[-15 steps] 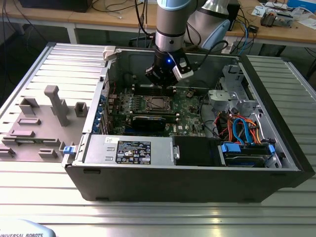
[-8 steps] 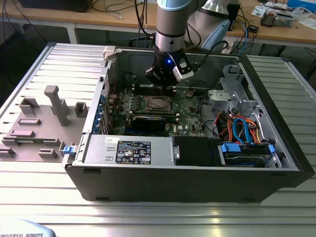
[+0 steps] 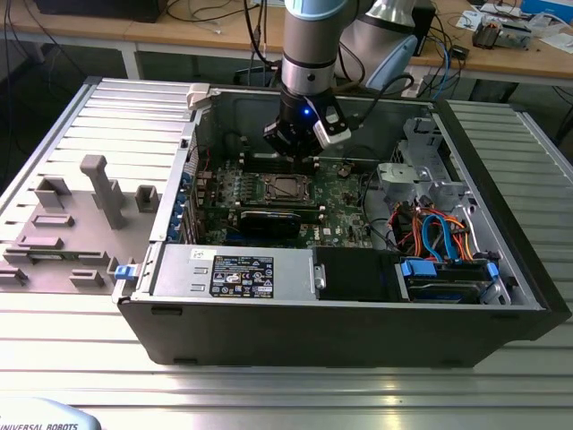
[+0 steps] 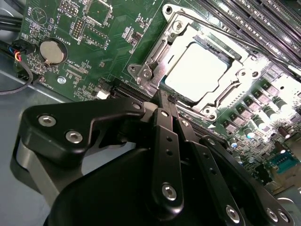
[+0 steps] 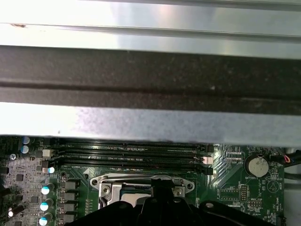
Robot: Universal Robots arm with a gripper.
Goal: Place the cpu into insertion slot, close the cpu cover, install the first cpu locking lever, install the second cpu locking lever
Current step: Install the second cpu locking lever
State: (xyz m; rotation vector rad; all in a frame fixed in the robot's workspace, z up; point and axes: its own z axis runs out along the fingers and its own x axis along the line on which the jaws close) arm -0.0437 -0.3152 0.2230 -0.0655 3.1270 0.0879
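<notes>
In the second wrist view the cpu [image 4: 200,70] lies flat in the insertion slot [image 4: 141,71], its pale top shining. The cpu cover [image 4: 239,77] rests down around it, framing the chip in its window. A thin metal lever rod [image 4: 207,21] runs along the far side of the socket; whether it is latched I cannot tell. My gripper [image 4: 163,96] is shut with nothing held, its black tips just off the socket's near edge. In the exterior view the gripper [image 3: 300,163] hangs inside the open computer case just behind the socket [image 3: 285,188]. In the first wrist view the tips [image 5: 160,188] overlap the socket frame [image 5: 106,181].
Long memory slots [image 5: 131,153] run beside the socket, under the case wall [image 5: 141,84]. A coin battery [image 4: 51,51] sits on the green board. A black expansion card [image 3: 269,219], the power supply [image 3: 233,269] and coloured cables [image 3: 439,233] crowd the case. A grey fixture [image 3: 98,188] stands outside it.
</notes>
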